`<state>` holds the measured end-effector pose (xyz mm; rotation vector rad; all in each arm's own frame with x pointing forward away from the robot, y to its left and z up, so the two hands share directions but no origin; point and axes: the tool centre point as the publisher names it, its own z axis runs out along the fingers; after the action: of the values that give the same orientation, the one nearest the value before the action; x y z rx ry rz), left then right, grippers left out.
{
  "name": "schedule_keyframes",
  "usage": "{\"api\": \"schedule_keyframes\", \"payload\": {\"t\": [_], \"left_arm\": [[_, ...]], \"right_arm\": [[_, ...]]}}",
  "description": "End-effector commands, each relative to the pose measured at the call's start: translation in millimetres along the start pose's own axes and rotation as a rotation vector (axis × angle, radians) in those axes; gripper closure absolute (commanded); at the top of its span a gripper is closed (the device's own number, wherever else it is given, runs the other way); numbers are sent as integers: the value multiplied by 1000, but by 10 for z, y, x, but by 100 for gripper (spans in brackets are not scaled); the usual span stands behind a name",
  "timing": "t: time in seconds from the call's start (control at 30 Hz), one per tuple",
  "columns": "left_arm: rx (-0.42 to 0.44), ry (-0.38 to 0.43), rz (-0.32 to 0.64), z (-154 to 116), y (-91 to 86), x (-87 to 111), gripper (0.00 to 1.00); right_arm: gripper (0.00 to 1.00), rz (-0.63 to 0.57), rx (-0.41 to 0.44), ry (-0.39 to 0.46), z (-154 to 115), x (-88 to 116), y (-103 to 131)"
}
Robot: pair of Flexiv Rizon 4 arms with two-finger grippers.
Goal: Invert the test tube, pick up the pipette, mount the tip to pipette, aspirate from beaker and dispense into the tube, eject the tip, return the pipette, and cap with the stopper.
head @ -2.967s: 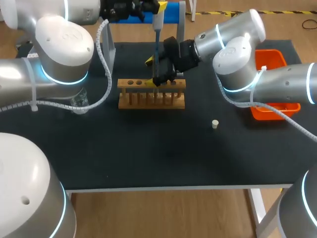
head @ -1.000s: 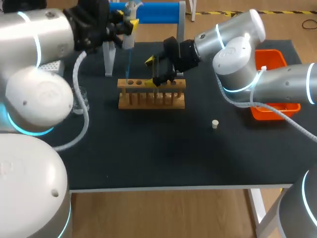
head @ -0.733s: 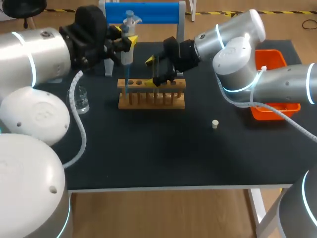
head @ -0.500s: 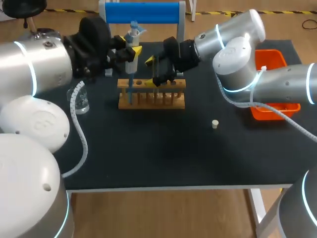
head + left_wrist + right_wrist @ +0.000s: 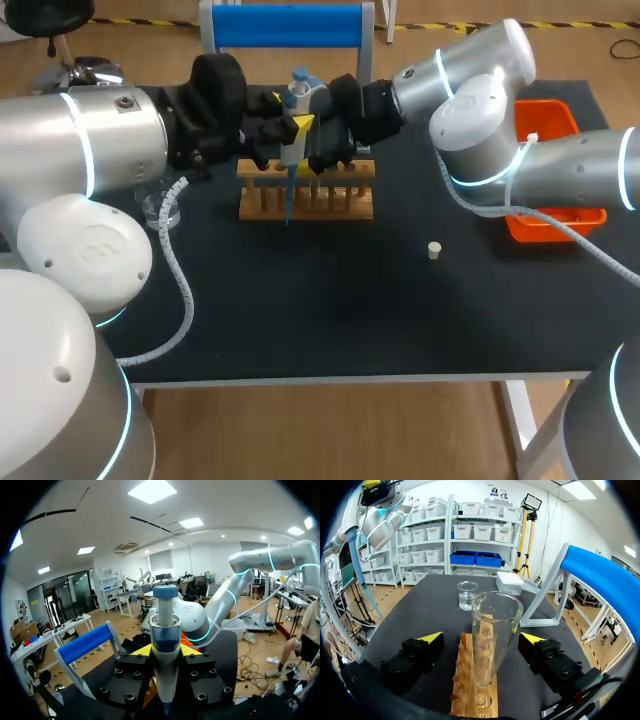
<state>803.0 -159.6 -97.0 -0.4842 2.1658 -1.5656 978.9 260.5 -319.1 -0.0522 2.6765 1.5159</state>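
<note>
My left gripper is shut on the white and blue pipette, held upright over the wooden rack; its blue tip points down at the rack's left-middle. In the left wrist view the pipette sits between the yellow fingertips of the left gripper. My right gripper stands open, its fingers well apart on either side of the glass test tube, which stands mouth-up in the rack. The pipette's tip hangs off to one side. A small cream stopper lies on the mat.
A glass beaker with liquid stands left of the rack, also seen as the beaker beyond the tube. A white box lies near it. The blue-topped pipette stand is at the back, an orange bin at the right.
My left arm has carried the pipette to the right and down, from above the rack's left end toward its middle. The right arm has kept still around the tube.
</note>
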Motion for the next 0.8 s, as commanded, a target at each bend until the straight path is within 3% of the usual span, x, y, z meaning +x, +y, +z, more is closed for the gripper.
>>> {"api": "schedule_keyframes", "payload": {"t": [0.03,0.8], "left_arm": [[81,28,1,54,41,-26,100],[138,175,24,259,50,83,100]], "right_arm": [[0,1,2,4,-12,-7,1],[0,1,2,4,-12,-7,1]]}}
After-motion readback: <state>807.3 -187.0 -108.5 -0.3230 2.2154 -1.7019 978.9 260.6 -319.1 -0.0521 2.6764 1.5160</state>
